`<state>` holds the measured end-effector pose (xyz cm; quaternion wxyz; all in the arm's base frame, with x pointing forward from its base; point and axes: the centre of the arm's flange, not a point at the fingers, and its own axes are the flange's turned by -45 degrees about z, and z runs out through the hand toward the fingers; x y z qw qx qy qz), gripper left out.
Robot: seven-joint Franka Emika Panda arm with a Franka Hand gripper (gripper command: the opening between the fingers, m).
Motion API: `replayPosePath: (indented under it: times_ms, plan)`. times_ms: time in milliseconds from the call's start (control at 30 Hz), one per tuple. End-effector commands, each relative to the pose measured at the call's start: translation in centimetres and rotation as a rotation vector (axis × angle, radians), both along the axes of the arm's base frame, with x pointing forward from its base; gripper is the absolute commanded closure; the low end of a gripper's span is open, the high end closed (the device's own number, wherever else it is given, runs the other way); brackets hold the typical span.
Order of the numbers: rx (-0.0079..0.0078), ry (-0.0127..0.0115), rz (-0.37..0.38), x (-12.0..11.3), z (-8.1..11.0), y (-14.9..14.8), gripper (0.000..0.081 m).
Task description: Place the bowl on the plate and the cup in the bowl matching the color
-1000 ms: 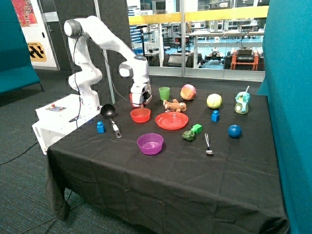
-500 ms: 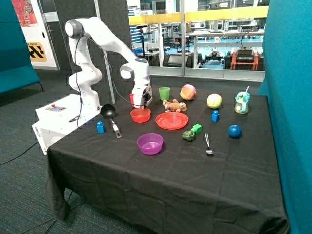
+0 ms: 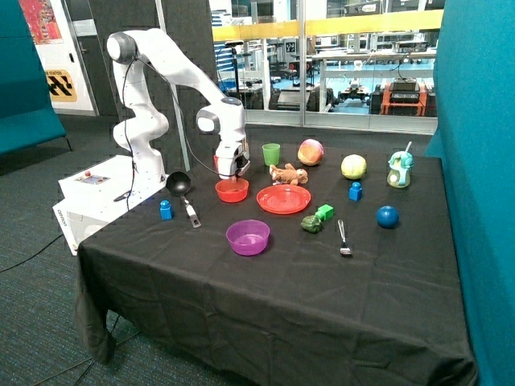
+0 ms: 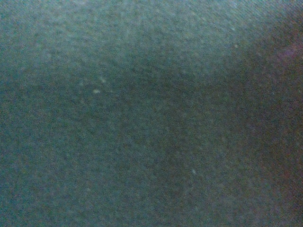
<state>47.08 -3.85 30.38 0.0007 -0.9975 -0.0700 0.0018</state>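
Note:
The red-orange bowl (image 3: 232,191) sits on the black cloth beside the red plate (image 3: 283,199), not on it. My gripper (image 3: 231,172) hangs straight over the bowl, its tip at the bowl's rim. It is open and not holding the red cup (image 3: 226,166), which shows as a red shape behind the fingers just beyond the bowl. The plate has nothing on it. The wrist view shows only dark cloth (image 4: 151,113), with no task object in it.
A green cup (image 3: 271,153), a toy animal (image 3: 287,173) and a peach-coloured ball (image 3: 311,151) stand behind the plate. A purple bowl (image 3: 248,236) lies nearer the front. A black ladle (image 3: 182,190) and a blue block (image 3: 166,210) lie on the robot-base side of the bowl.
My gripper has come down a little, from above the bowl to its rim. The bowl and plate have not moved.

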Motion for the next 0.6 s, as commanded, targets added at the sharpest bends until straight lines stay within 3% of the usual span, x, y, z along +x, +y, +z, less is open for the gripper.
replayPosePath:
  times_ms: [0,567]
  plan:
    - [-0.0012,-0.0036,-0.013,-0.6,0.2,-1.0,0.0313]
    - [-0.0011,-0.0036,0.017,0.5,-0.4,-1.2,0.0395]
